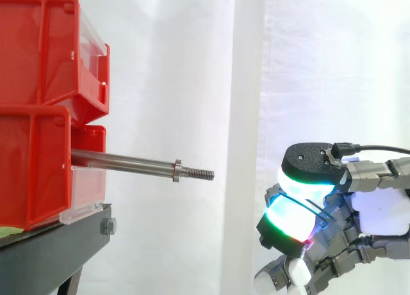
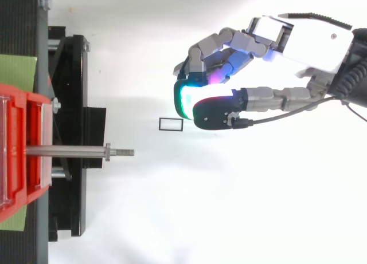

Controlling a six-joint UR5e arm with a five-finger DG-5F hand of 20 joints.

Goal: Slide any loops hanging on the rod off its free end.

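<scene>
Red bins (image 1: 38, 116) stand nearest, stacked on a black stand (image 1: 57, 244), their walls glossy moulded plastic with clear front plates (image 1: 83, 199). From the lower bin a rod (image 1: 122, 160) juts out level, its long axis running across the side view, its free end (image 1: 200, 174) pointing toward the side the arm comes from. It is smooth, dull grey metal, round in section, with a thin collar (image 1: 177, 169) near the tip and a narrower threaded stub beyond it. I see no loop hanging on the shaft between bin and collar, so the sliding looks already done, or there is nothing to slide. Farther back is the hand (image 1: 384, 208), well apart from the rod: past the free end along the rod's axis, lower than it in the side view, and offset to the far side of it in the top view. Its fingers are curled in toward the thumb, the thick rounded fingertips (image 1: 291, 215) glowing white, cyan, green and magenta, and a thin dark loop shows in their hold. Just beside those fingertips in the top view sits a small dark rectangle (image 2: 170, 124), a thin outline with a pale middle; whether it is a loop I cannot tell. Behind everything hangs a white curtain (image 1: 192, 64), soft and faintly folded.
</scene>
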